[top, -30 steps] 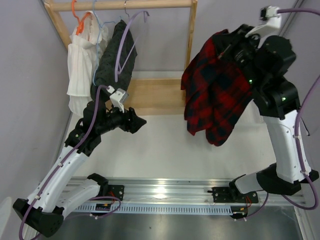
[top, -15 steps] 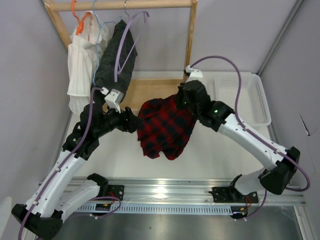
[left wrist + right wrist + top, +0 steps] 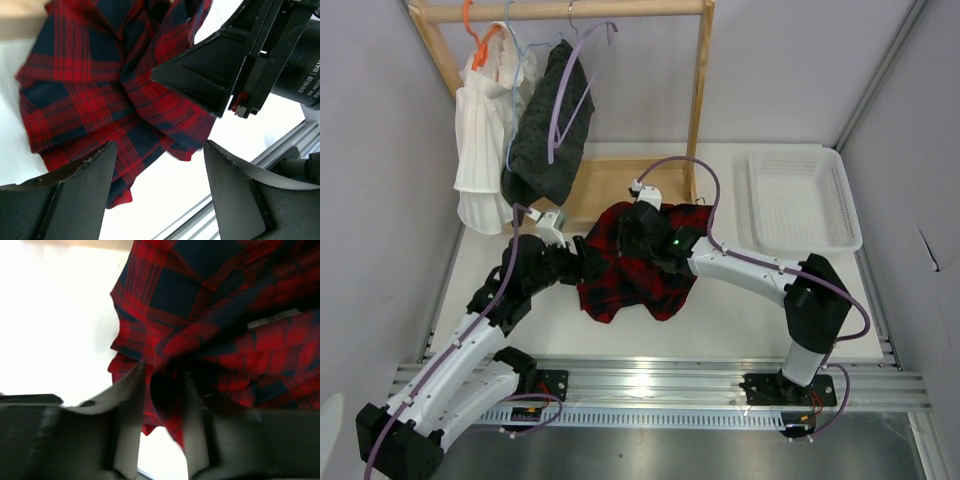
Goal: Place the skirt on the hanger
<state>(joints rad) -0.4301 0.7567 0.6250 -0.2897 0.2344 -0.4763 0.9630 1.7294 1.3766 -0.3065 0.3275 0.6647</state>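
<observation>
Red-and-black checked skirt (image 3: 638, 265), held high at the right a second ago, now lies crumpled on the table (image 3: 720, 310), slanting from near left to far right. The left fingers (image 3: 235, 190) gape at its left edge. The right fingers (image 3: 127, 405) straddle a fold, grip unclear.

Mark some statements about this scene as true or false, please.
1. The skirt lies on the table. True.
2. The lilac hanger is inside the skirt. False: it hangs on the rail, apart from the skirt.
3. The left gripper is open and holds nothing. True.
4. The skirt is in the basket. False: the skirt is on the table, left of the basket, between the two arms.
</observation>
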